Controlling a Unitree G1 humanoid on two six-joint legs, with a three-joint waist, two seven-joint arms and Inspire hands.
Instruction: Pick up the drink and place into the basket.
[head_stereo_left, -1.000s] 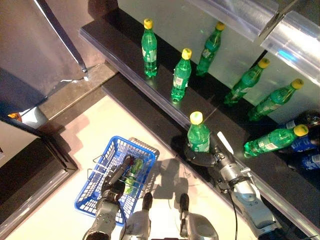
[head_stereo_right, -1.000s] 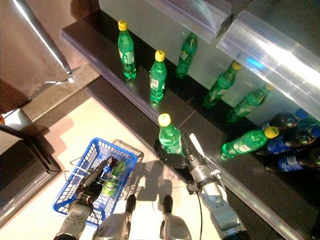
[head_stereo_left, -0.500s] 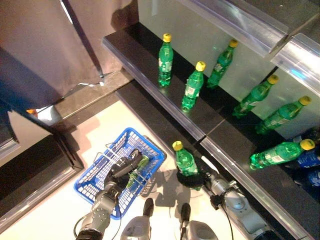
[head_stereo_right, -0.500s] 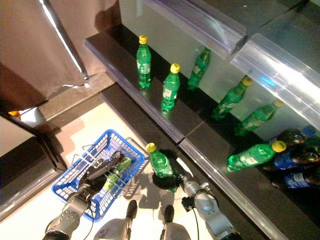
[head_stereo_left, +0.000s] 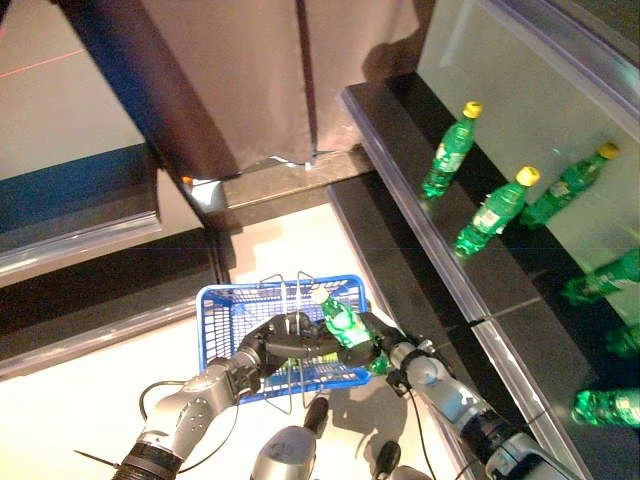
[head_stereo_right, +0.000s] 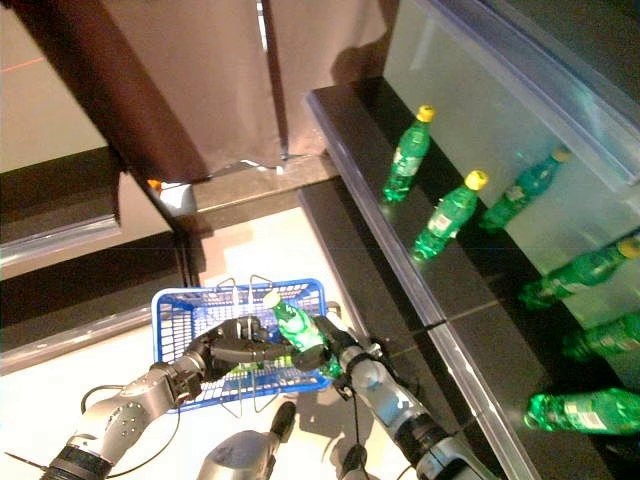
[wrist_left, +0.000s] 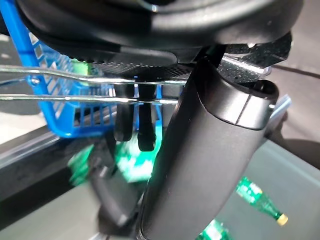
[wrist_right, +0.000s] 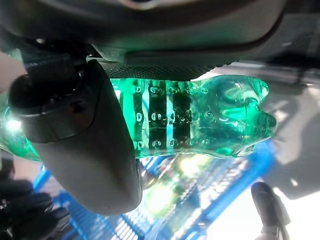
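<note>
The blue basket hangs from the left hand above the pale floor, its right end near the edge of the dark lower shelf; open floor lies to its left and front. The right hand has its fingers curled round a green bottle, which it holds tilted over the basket's right end, cap pointing toward the far rim. The right wrist view shows the bottle's ribbed base clamped against the palm, with blue mesh below it. The left hand is closed on the basket's wire handles, fingers hooked over both wires. Something green lies inside the basket under the hands, mostly hidden and too blurred to make out. Two more green bottles stand upright on the shelf against a reflective back panel; others farther right are cut off by the frame. A brown curtain hangs beyond the basket.
</note>
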